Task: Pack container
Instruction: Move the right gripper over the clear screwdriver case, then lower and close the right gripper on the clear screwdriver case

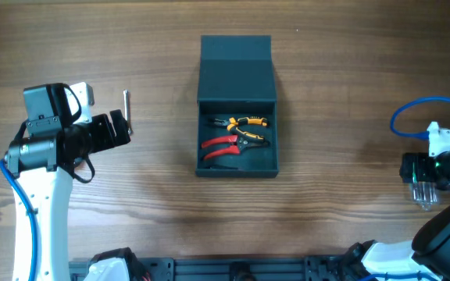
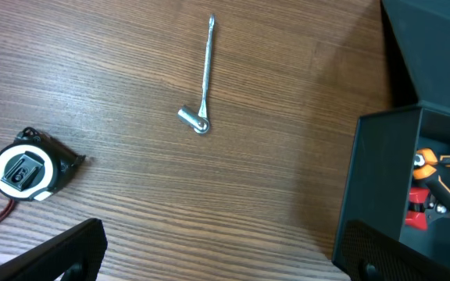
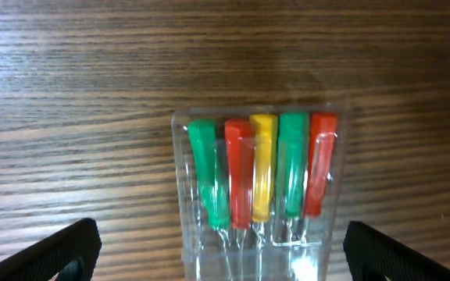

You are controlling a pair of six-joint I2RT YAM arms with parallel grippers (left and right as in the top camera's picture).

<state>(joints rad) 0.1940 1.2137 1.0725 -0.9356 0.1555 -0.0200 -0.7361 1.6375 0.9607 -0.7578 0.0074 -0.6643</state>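
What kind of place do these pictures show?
Probably a robot test bench with a workshop theme: a wood-grain table, pliers in an open container, a tape measure and a cased screwdriver set.

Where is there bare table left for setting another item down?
Bare wood lies between the container and the screwdriver set, and in front of the container. Left is crowded: the silver wrench and tape measure sit beside the left arm.

we see a robot lab bench: a wood-grain table [image 1: 326,94], with a tape measure [image 2: 23,170] and metal wrench [image 2: 204,82] just ahead of the left pincer [image 1: 122,129].
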